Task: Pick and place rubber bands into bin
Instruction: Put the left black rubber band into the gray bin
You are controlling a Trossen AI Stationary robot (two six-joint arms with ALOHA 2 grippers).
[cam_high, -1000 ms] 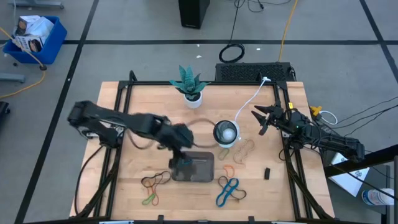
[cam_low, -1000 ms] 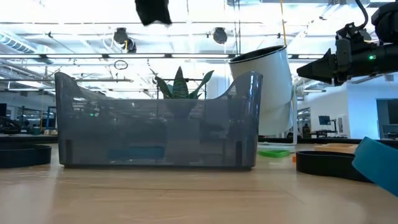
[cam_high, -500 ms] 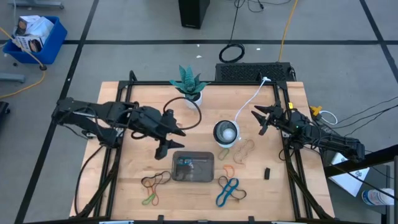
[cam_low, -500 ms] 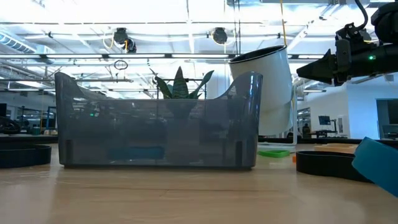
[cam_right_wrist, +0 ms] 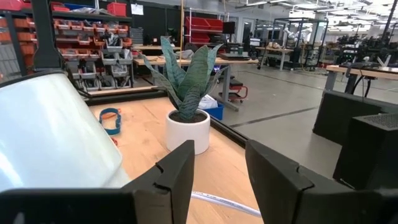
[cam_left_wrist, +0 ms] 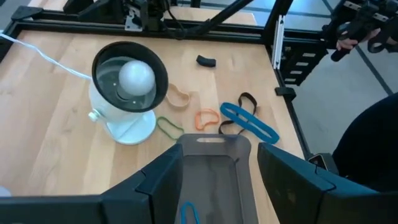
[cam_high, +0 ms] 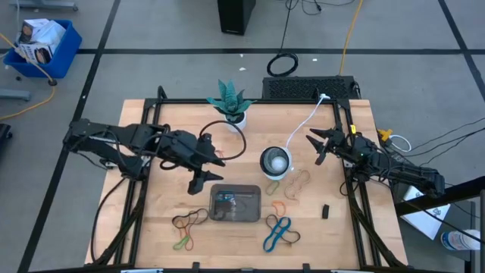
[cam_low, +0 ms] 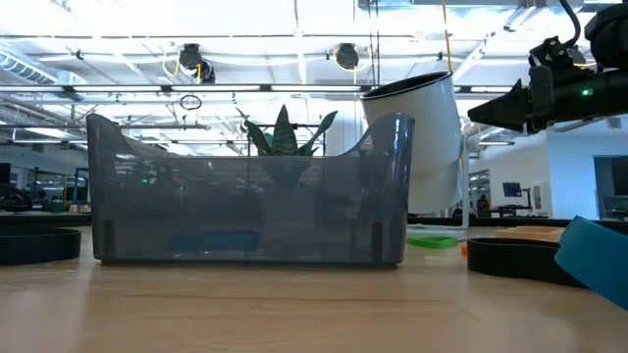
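From above, the left gripper (cam_high: pixel 206 173), fingers apart, hovers just behind the bin (cam_high: pixel 236 203) on the wooden table (cam_high: pixel 159 205); rubber bands (cam_high: pixel 279 231) lie beyond it. The right gripper (cam_high: pixel 317 146), also spread, waits past the white lamp (cam_high: pixel 275 161). At table level, the bin (cam_low: pixel 245 191) fronts a bright workshop.

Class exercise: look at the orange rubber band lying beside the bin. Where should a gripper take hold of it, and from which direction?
The orange rubber band lies flat on the table as an open loop, just clear of the bin. Probably best to come straight down from above and pinch one strand on the side away from the bin, fingers straddling it.
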